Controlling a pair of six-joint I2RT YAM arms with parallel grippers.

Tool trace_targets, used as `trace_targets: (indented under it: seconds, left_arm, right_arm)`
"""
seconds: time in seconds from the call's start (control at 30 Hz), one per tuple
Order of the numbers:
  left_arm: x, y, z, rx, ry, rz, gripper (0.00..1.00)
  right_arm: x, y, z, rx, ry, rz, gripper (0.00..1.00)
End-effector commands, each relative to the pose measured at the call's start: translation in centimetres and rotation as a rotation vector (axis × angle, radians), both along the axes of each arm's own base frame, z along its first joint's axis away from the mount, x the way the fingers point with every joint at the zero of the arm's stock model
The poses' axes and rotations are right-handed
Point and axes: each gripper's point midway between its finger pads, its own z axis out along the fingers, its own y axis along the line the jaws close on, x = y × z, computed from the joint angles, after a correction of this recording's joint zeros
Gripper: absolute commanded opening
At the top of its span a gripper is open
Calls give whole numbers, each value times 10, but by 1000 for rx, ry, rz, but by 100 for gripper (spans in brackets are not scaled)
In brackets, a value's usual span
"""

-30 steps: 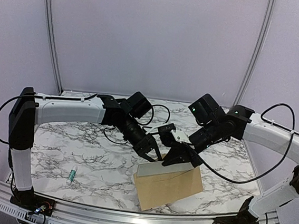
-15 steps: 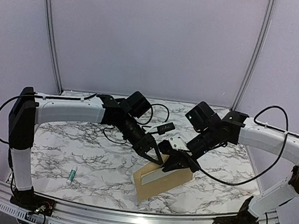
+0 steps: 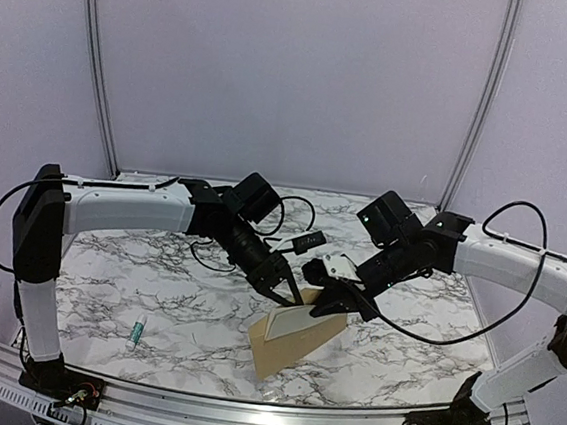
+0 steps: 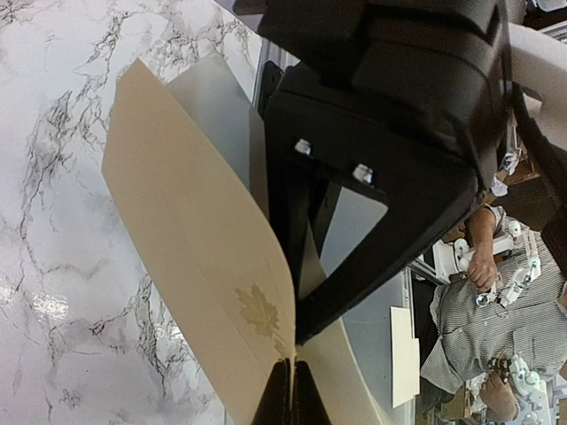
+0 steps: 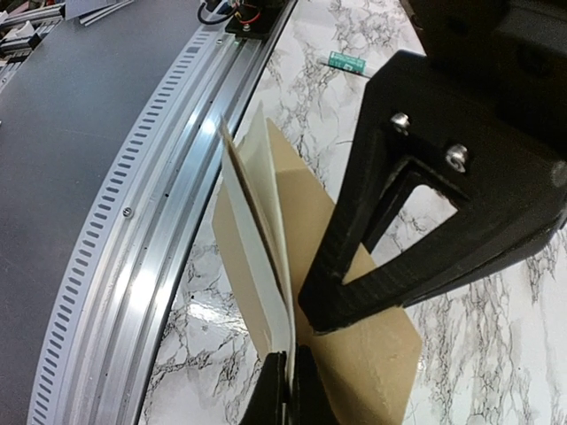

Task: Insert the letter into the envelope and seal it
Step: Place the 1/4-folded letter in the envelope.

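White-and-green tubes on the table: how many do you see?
1. The small white tube with a green label lies on the marble table, near-left, apart from the tan-brown paper envelope. Another could be hidden.

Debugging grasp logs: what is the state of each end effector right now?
Left end effector: closed, pinching the envelope edge.
Right end effector: closed, pinching the letter edge.

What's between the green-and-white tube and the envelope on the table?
Only bare marble tabletop lies between the green-and-white tube and the envelope; the top external view shows it.
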Motion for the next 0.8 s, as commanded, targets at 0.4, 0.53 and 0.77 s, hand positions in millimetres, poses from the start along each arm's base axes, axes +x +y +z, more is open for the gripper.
trace_targets:
  seconds: [0.4, 0.53, 0.77]
  left_arm:
    - [0, -4, 20, -59, -7, -20, 0]
    - [4, -4, 18, -51, -6, -8, 0]
    - [8, -3, 12, -51, -27, -8, 0]
  right_arm:
    - [21, 17, -13, -70, -179, -104, 0]
    - [16, 14, 0, -53, -197, -91, 17]
    - [11, -14, 49, 5, -178, -80, 40]
